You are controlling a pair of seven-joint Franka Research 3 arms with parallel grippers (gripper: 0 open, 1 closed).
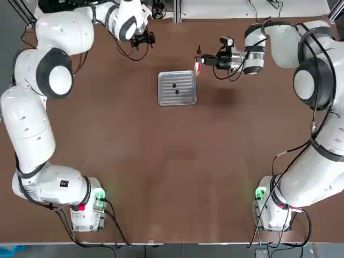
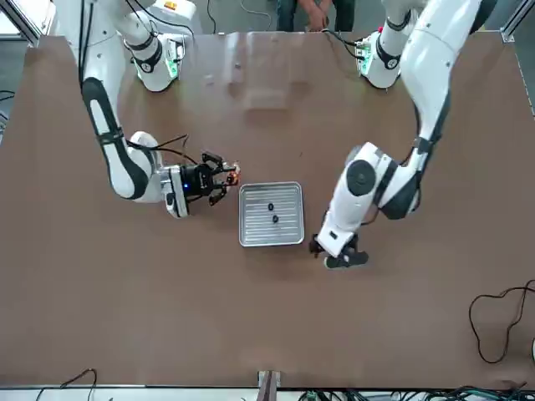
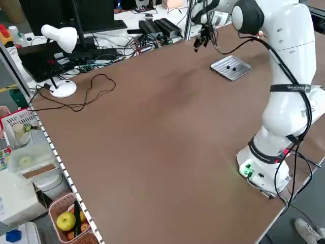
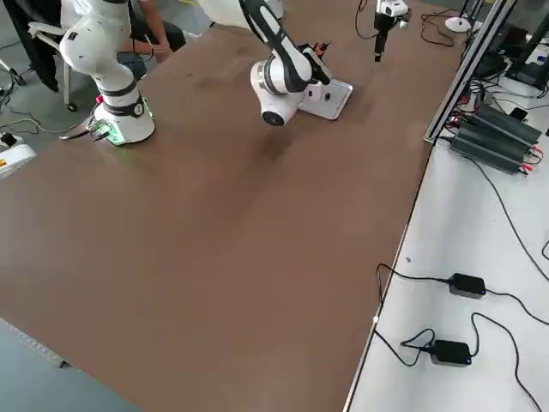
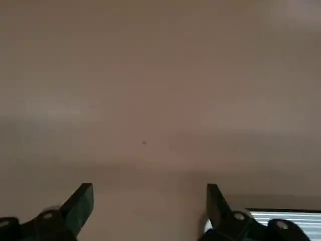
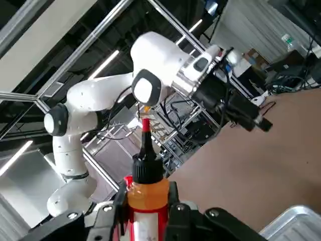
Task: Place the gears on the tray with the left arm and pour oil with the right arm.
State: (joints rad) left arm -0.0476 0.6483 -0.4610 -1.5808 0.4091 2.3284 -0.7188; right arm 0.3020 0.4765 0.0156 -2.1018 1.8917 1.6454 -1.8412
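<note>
Faint lettering runs along a dark grey band (image 3: 290,88) around the large white jointed robot arm (image 3: 284,61) in the left side view, though the characters are too small to make out. A small black square with a white mark (image 1: 64,184) sits on the white base link of the left arm (image 1: 51,185) in the top view; its content is not legible either. No other text, brand, number or sign can be read anywhere.
</note>
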